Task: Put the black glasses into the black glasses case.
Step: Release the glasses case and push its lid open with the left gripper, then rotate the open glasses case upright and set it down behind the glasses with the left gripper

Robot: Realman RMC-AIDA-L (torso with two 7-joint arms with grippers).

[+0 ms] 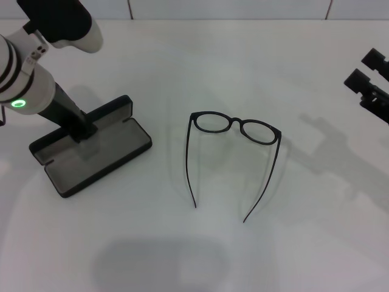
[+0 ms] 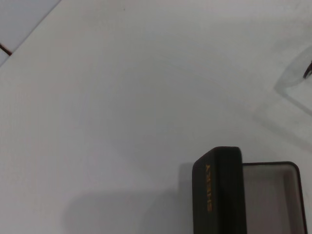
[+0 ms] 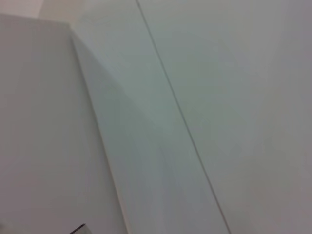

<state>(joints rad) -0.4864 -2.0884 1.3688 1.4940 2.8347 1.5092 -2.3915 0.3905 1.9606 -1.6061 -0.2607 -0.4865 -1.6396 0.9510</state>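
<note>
1. The white tabletop carried everything, with the two task things well apart on it.
2. The left arm reached down over the black glasses case, its left gripper at the hinge line where lid meets tray. I judged it was there to steady the case or keep the lid open; whether its fingers were apart or together I could not tell.
3. The case lay open on the robot's left, grey lining showing, lid raised with orange lettering on it. Nothing lay in the tray.
4. The right gripper hung at the far right edge, well away from everything, its fingers apart.
5. The black glasses lay mid-tabletop, temples unfolded and pointing toward the robot, not yet gripped.
</note>
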